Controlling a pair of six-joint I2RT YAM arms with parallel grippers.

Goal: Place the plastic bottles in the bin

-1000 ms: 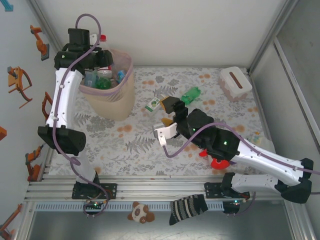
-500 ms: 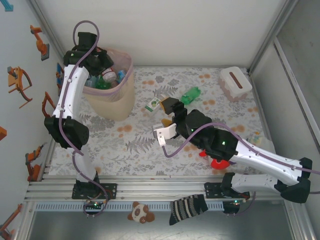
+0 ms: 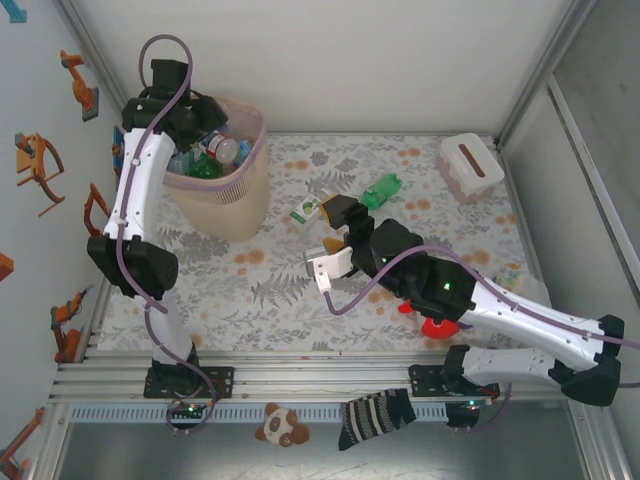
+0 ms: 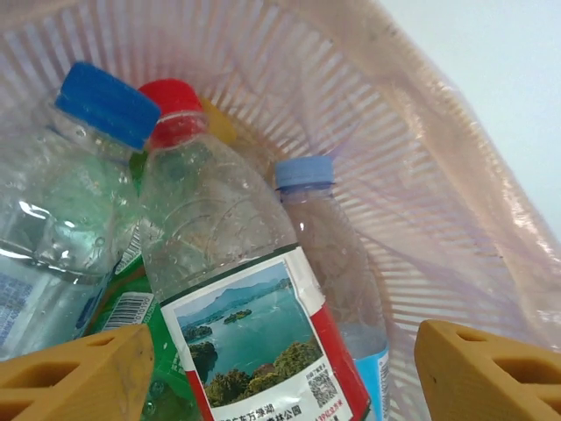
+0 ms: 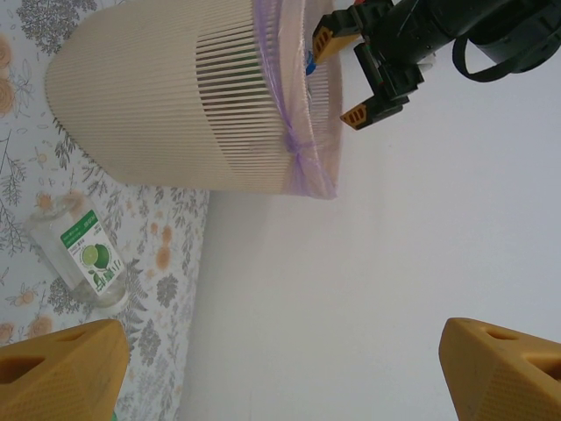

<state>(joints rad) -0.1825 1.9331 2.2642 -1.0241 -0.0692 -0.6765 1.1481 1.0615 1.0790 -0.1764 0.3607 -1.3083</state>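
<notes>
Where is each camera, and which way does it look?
Top: high behind the robot, looking down at the table; left arm and right arm show.
Left wrist: above the bin, looking in at bottles; the left pincer shows.
Right wrist: low, looking sideways across the table at the bin; the right pincer shows.
Shared: top and right wrist both see the bin.

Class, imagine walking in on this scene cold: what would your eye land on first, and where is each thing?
The beige bin at the far left of the flowery mat, crammed with bottles, grabs attention first, with the left gripper open over its mouth. Next come a green bottle and a clear bottle lying loose mid-mat, just beyond the open right gripper.
</notes>
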